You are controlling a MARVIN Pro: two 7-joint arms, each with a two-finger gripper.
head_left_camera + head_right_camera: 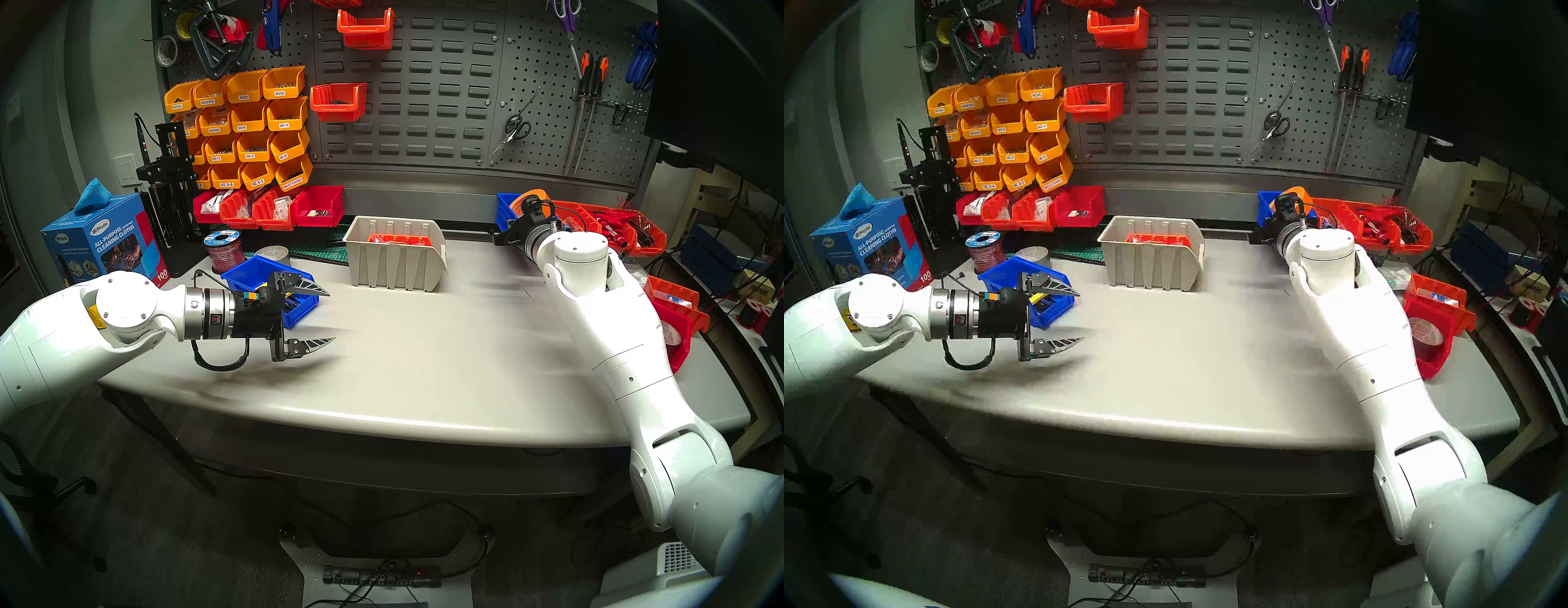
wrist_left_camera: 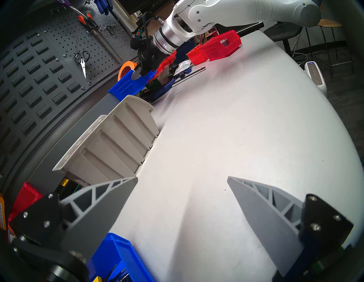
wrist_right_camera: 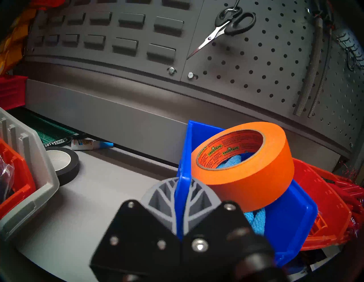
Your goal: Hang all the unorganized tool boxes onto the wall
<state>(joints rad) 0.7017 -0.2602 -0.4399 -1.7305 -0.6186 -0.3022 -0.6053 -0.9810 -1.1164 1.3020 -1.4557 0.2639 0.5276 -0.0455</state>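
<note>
A: The grey workbench is mostly bare through the middle, and behind it stands the louvred wall with plenty of free slots right of the two hung orange-red bins.

B: Start from the left, then. The left gripper hovers over the bench with its jaws spread wide and nothing between them. One blue tool box sits just behind its upper finger, partly hidden by the wrist. Ahead of the jaws and well apart is the beige tool box, an orange-red bin inside it.

A: And the right gripper?

B: Clamped tight on the left side wall of the other blue tool box, one finger inside, one outside. An orange tape roll leans in that box, tilted, just right of the jaws.

A: So letting go of it is the step, I'd judge. Keep the box level or the roll may slide out.

B: Agreed. A one-wall pinch could let it sag, so open the jaws and leave it where it is. The row of orange-red bins touches or crowds its right side; open room lies left of the jaws and upward toward the slots.
</note>
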